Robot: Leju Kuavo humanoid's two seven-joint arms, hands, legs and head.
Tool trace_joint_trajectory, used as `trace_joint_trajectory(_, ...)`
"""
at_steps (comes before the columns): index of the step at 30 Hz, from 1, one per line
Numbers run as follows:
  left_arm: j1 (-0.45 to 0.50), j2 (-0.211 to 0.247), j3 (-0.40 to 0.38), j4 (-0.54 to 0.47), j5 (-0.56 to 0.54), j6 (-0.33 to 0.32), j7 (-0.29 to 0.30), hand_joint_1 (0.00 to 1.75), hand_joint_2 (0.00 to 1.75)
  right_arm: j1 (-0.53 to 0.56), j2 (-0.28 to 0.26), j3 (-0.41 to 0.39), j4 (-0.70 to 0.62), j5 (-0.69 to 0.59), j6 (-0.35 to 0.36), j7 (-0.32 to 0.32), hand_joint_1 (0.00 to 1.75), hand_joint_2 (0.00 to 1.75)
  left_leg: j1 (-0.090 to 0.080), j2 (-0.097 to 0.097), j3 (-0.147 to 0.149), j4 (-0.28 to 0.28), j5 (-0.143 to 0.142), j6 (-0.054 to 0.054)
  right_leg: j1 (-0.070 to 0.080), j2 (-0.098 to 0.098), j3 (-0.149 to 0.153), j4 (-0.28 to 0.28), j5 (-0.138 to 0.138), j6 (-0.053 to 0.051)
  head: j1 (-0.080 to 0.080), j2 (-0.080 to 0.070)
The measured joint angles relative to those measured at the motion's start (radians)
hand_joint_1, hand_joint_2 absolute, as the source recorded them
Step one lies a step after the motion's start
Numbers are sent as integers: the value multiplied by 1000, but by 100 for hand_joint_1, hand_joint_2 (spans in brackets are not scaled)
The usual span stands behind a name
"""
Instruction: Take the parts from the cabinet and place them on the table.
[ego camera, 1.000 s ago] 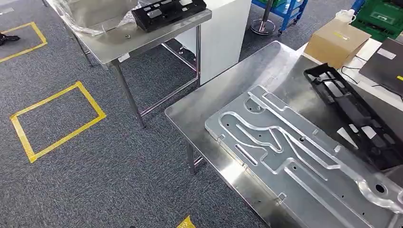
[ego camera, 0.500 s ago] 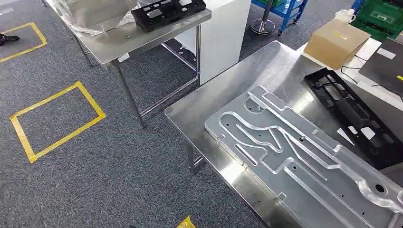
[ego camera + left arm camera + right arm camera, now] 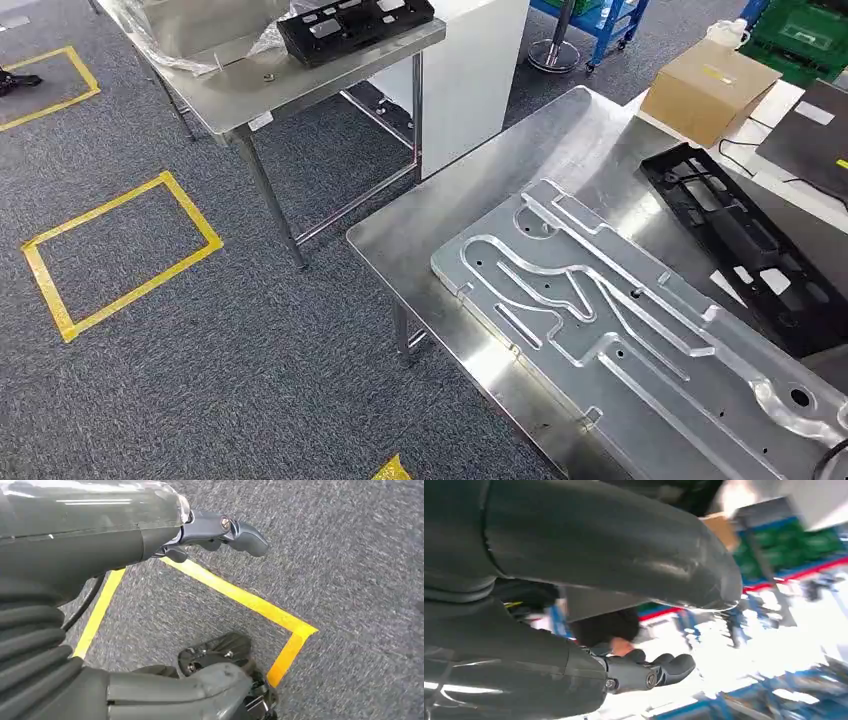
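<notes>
A long black plastic frame part (image 3: pixel 745 250) lies on the steel table (image 3: pixel 420 230) at its right side, beside a large machined aluminium plate (image 3: pixel 620 320). A second black frame part (image 3: pixel 350 25) rests on the far steel table (image 3: pixel 290 85). My left hand (image 3: pixel 125 545) hangs over the grey carpet with its fingers (image 3: pixel 235 530) and thumb apart, and it holds nothing. In the blurred right wrist view my right hand (image 3: pixel 634 672) has its fingers stretched out with nothing in them.
A white cabinet (image 3: pixel 470 60) stands between the two tables. A cardboard box (image 3: pixel 705 85) and a dark flat device (image 3: pixel 815 130) sit behind the near table. Yellow tape squares (image 3: pixel 120 250) mark the carpet on the left.
The black frame part on the near table has dropped from a raised, tilted pose and shifted a little, and it now lies flat. The rest of the scene is unchanged.
</notes>
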Motion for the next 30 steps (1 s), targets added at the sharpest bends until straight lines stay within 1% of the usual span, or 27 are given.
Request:
trace_joint_trajectory(1, 3, 0, 14, 0, 18, 2, -2, 0, 0, -8, 23, 18, -16, 18, -18, -14, 0, 0, 0, 2, -2, 0, -1, -1, 0, 2, 0, 0, 0, 0, -2, 0)
trace_joint_trajectory(2, 3, 1, 28, 0, 30, 2, -5, 0, 0, -17, 42, 47, -28, 40, -47, -15, 0, 0, 0, 3, -1, 0, -2, -1, 0, 4, -1, 0, 0, 0, -1, 0)
trace_joint_trajectory(5, 4, 4, 49, 0, 42, 2, -6, 0, 0, -8, 74, 113, -63, 60, -101, -11, 0, 0, -1, 3, 1, 2, -2, 0, -1, 4, 0, -1, 0, 1, -1, 0)
trace_joint_trajectory(9, 10, 6, 70, 0, 47, 2, -6, 0, 0, 23, 106, 133, -109, 55, -130, -14, 0, 0, -3, 1, -1, 4, -2, 4, -3, 2, 0, -1, 2, 6, -1, 0)
trace_joint_trajectory(11, 10, 8, 78, 0, 49, 2, -6, 0, 0, 33, 117, 139, -124, 53, -131, -16, 0, 0, -5, 1, -3, 7, -5, 9, -5, 2, 0, -1, 2, 9, -1, 0)
trace_joint_trajectory(12, 10, 9, 80, 0, 49, 2, -6, 0, 0, 37, 122, 142, -129, 51, -132, -17, 0, 0, -6, 1, -3, 8, -5, 11, -6, 3, 1, -1, 3, 12, -1, 0)
trace_joint_trajectory(13, 10, 9, 82, 0, 49, 2, -6, 0, 0, 42, 126, 143, -135, 46, -133, -17, 0, 0, -8, 1, -3, 8, -5, 15, -8, 3, 1, -3, 4, 15, -1, 0)
trace_joint_trajectory(14, 10, 10, 82, 0, 49, 2, -6, 0, 0, 47, 129, 143, -140, 45, -133, -18, 0, 0, -10, 1, 1, 9, 2, 20, -9, 3, 3, -5, 10, 20, -2, 0)
trace_joint_trajectory(15, 10, 10, 83, 0, 49, 2, -6, 0, 0, 52, 132, 143, -146, 43, -134, -19, 0, 0, -6, 3, 2, -4, 12, 26, -9, 3, 3, -8, 12, 25, -2, 0)
trace_joint_trajectory(16, 9, 10, 85, 0, 49, 2, -6, 0, 0, 56, 135, 143, -148, 42, -134, -19, 0, 0, -1, 7, 4, -15, 23, 31, -10, 4, 2, 2, -8, 25, 0, 0)
trace_joint_trajectory(17, 9, 10, 85, 0, 49, 2, -6, 0, 0, 58, 138, 143, -150, 41, -134, -19, 0, 0, -1, 8, 2, -20, 28, 34, -9, 5, -9, 32, -49, 24, 1, 0)
trace_joint_trajectory(18, 9, 10, 86, 0, 49, 2, -6, 0, 0, 61, 141, 143, -152, 40, -134, -19, 0, 0, -1, 8, -4, -20, 31, 37, -7, 5, -34, 101, -104, 23, 2, 0)
trace_joint_trajectory(19, 9, 11, 87, 0, 49, 2, -5, 0, 0, 66, 144, 143, -156, 39, -134, -19, 0, 0, -3, 8, -9, -20, 34, 39, -6, 5, -61, 179, -150, 23, 2, 0)
trace_joint_trajectory(20, 9, 11, 87, 0, 49, 2, -3, 0, 0, 73, 149, 143, -157, 39, -133, -19, 0, 0, -5, 8, -16, -19, 38, 40, -6, 5, -85, 252, -184, 23, 2, 0)
trace_joint_trajectory(21, 10, 11, 87, 0, 49, 2, 0, 0, 0, 78, 153, 143, -157, 39, -131, -19, 0, 0, -8, 8, -23, -18, 42, 40, -6, 6, -90, 285, -191, 22, 2, 0)
trace_joint_trajectory(22, 11, 11, 87, 0, 49, 2, 1, 0, 0, 81, 157, 143, -158, 39, -130, -19, 0, 0, -9, 8, -31, -16, 46, 39, -5, 5, -72, 270, -175, 20, 2, 0)
trace_joint_trajectory(23, 11, 11, 88, 0, 49, 2, 2, 0, 0, 83, 161, 142, -159, 38, -130, -19, 0, 0, -8, 9, -39, -12, 50, 37, -4, 5, -30, 210, -143, 17, 2, 0)
trace_joint_trajectory(24, 10, 11, 88, 0, 49, 2, 3, 0, 0, 84, 162, 142, -161, 39, -130, -19, 0, 0, -8, 9, -46, -7, 53, 34, -2, 3, 31, 116, -109, 14, 2, 0)
trace_joint_trajectory(25, 10, 11, 89, 0, 49, 3, 5, 0, 0, 85, 163, 140, -164, 39, -128, -20, 0, 0, -8, 9, -52, -1, 56, 30, 0, -2, 98, 18, -89, 8, 2, 0)
trace_joint_trajectory(26, 10, 11, 89, 0, 49, 4, 8, 0, 0, 84, 163, 138, -166, 39, -125, -20, 0, 0, -9, 9, -54, 2, 59, 25, 5, -8, 115, -12, -108, 0, 0, 0)
trace_joint_trajectory(27, 11, 11, 90, 0, 49, 5, 10, 0, 0, 89, 167, 134, -169, 39, -124, -21, 0, 0, -8, 9, -51, 1, 63, 20, 14, -6, 108, -6, -77, -3, 0, 0)
trace_joint_trajectory(28, 11, 11, 92, 0, 49, 7, 13, 0, 0, 88, 169, 132, -170, 40, -120, -21, 0, 0, -6, 10, -52, 3, 68, 12, 16, -6, 106, -13, -82, -12, 2, 0)
trace_joint_trajectory(29, 10, 11, 93, 0, 45, 7, 16, 0, 0, 90, 171, 130, -171, 43, -120, -21, 0, 0, -3, 11, -53, 1, 76, 6, 19, -3, 102, -12, -76, -18, 1, 0)
trace_joint_trajectory(30, 10, 11, 93, 0, 30, 6, 18, 0, 0, 102, 178, 124, -175, 51, -119, -14, 0, 0, -4, 11, -53, -3, 85, -1, 14, -3, 97, -21, -66, -27, 3, 0)
